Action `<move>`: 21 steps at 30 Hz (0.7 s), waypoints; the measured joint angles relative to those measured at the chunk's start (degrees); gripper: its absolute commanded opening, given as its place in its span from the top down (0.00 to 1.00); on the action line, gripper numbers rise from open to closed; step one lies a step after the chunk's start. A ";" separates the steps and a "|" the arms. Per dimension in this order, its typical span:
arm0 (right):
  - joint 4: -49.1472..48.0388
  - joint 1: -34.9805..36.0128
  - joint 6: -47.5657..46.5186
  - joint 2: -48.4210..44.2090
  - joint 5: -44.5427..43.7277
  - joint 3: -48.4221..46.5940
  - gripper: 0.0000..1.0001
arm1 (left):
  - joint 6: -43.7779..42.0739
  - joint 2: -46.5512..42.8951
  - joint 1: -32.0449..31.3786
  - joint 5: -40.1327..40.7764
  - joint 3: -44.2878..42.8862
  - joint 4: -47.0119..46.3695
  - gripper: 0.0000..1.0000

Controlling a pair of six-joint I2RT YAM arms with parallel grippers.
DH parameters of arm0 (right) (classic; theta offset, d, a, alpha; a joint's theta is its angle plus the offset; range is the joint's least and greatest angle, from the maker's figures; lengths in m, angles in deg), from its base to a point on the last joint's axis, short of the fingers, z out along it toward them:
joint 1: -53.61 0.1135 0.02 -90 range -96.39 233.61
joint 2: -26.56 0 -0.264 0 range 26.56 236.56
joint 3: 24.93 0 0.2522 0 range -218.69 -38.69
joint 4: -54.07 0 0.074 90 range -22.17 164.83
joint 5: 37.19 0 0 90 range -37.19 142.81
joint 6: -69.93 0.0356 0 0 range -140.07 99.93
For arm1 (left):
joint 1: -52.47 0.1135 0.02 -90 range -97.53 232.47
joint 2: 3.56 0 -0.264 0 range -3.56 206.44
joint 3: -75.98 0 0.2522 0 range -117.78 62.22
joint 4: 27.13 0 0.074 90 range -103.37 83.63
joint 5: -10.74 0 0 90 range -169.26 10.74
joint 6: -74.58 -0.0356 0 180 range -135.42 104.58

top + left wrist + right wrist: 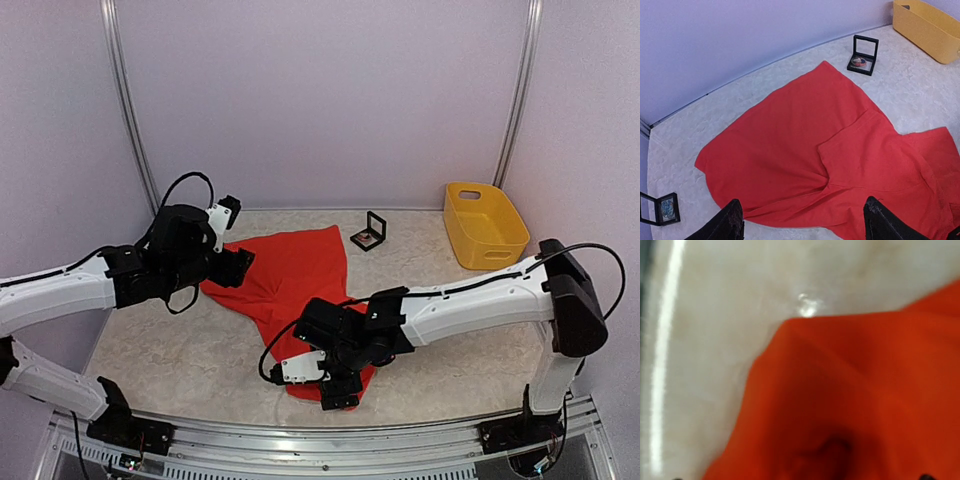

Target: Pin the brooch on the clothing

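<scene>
The clothing (pixel 290 275) is a bright red shirt lying crumpled across the middle of the table, also filling the left wrist view (pixel 830 150) and the blurred right wrist view (pixel 865 390). My left gripper (pixel 238 266) hovers at the shirt's left edge, open (pixel 805 227), with nothing between its black fingertips (pixel 731 220). My right gripper (pixel 338 392) is low over the shirt's near end (pixel 800 478); only its tips show, far apart, so it is open. A small reddish brooch (pixel 858 62) lies in an open black case (pixel 368 236) behind the shirt.
A yellow basket (pixel 484 224) stands at the back right. A second open black case (pixel 662 208) with a pale bluish piece sits on the table left of the shirt, hidden under the left arm in the top view. Walls close off the back and sides.
</scene>
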 measured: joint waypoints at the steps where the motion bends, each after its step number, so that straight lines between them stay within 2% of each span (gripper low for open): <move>1: -0.79 -0.07 1.14 -2.71 0.63 1.57 0.00 | -0.37 2.01 -0.85 -0.63 -0.70 -0.22 0.22; 6: -10.03 -2.78 8.39 -22.38 7.13 13.00 0.01 | -2.67 12.28 -3.96 -3.54 -6.58 -1.42 0.25; 8: -14.19 -7.98 12.94 -30.34 8.90 17.49 0.12 | -3.63 16.33 -5.18 -5.20 -9.55 -2.08 0.28; 11: -18.80 -21.11 24.06 -36.54 7.69 22.08 0.37 | -4.83 21.94 -6.97 -7.69 -13.84 -2.58 0.33; 12: -19.21 -24.20 26.60 -36.63 6.54 22.75 0.41 | -5.31 23.98 -7.63 -8.57 -15.37 -2.58 0.34; 15: -19.12 -33.07 36.09 -33.09 2.62 24.50 0.41 | -6.27 29.79 -9.60 -11.32 -19.43 -2.51 0.33; 21: -19.19 -34.75 43.71 -20.72 2.12 25.46 0.39 | -6.91 39.98 -11.87 -16.63 -25.38 -1.97 0.26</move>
